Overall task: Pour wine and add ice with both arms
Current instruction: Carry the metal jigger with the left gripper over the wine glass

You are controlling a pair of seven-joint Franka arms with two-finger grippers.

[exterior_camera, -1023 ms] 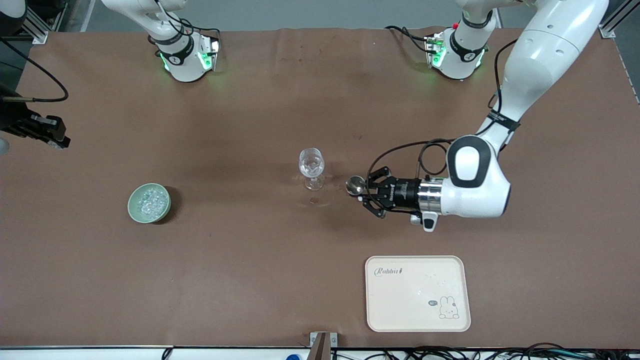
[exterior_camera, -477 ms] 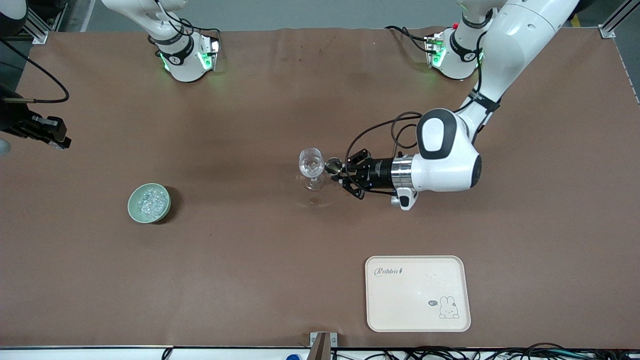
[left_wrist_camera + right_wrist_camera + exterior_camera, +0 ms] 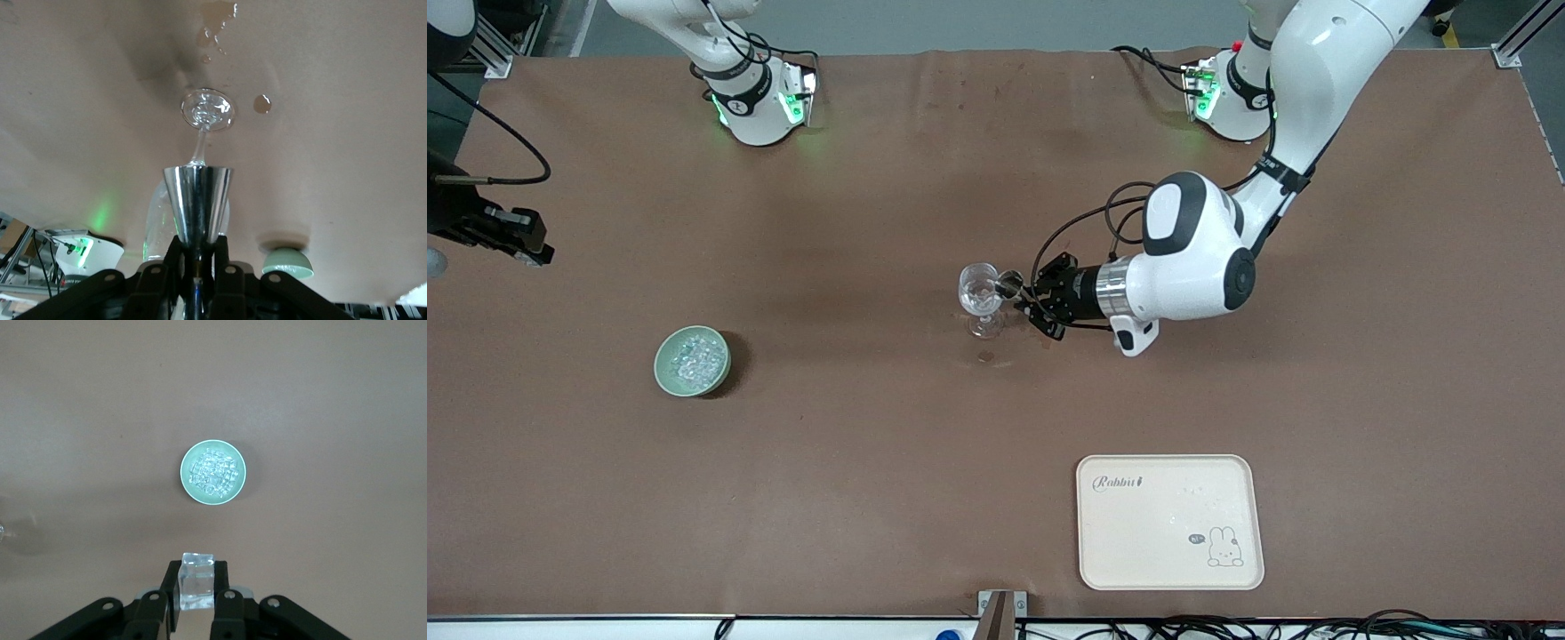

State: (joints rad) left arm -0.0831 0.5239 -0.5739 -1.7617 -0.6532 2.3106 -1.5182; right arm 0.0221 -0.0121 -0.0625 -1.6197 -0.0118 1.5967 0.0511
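Nearest the camera, the rabbit tray (image 3: 1169, 533) is out of play. The ice (image 3: 692, 357) sits heaped in the green bowl (image 3: 660, 360), at about eight o'clock from the wine glass (image 3: 980, 290). My left gripper (image 3: 1024, 298) has its fingers clenched on a metal jigger (image 3: 198, 200) tipped at the glass's rim. A nudge here could topple the glass, and a drop (image 3: 985, 357) already marks the desk. My right gripper (image 3: 195, 570) waits high above the bowl, fingers grasping an ice cube (image 3: 197, 587) that could slip. I cannot make out the wine level, and the right arm is mostly cut off.
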